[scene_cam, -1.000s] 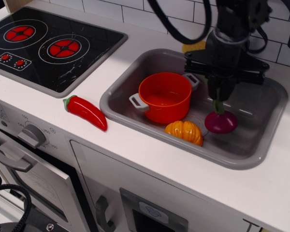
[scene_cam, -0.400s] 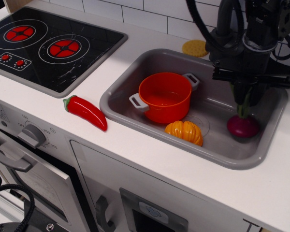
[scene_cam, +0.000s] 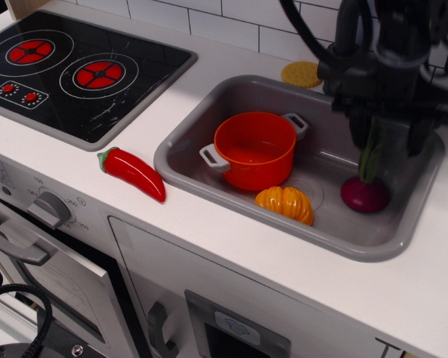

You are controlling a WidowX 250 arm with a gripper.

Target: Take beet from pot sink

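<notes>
- Beet [scene_cam: 364, 195] now resting on the floor of the sink [scene_cam: 209, 130], toward 3 o'clock in the basin, well apart from the pot [scene_cam: 254, 148]; bulb down, green stalks upright.
- Barely moved since a second ago, when already at the basin's right side, well right of the pumpkin [scene_cam: 284, 203].
- Hand [scene_cam: 384, 138] spread now, fingers standing either side of the stalks and apparently not touching them; a moment ago pressed together on those stalks.
- Pot sitting empty at 9 o'clock from the beet, pumpkin just at its 5 o'clock.
- Chili [scene_cam: 132, 172] lying untouched on the worktop [scene_cam: 209, 231].
- Taken together: removal looks done, beet released; only a clean retreat upward remaining, with care not to snag the stalks.
</notes>
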